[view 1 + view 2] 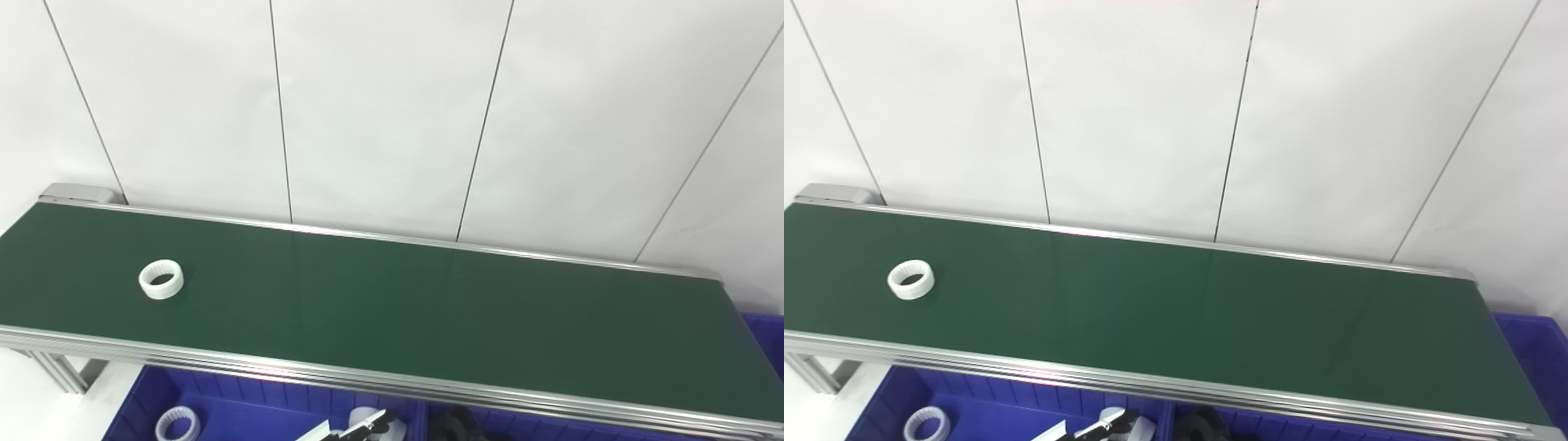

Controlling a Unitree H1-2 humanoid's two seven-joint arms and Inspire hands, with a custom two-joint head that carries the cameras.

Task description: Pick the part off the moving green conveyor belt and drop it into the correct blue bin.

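While the white ribbed plastic ring point(161, 279) rides the green conveyor belt point(429, 306), the left robot hand point(358, 427), grip state unclear, should time its reach ahead.

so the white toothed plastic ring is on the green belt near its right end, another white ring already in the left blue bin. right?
Not quite: the white toothed plastic ring sits near the left end of the green belt, as the left eye view shows. The other white ring is indeed in the left blue bin.
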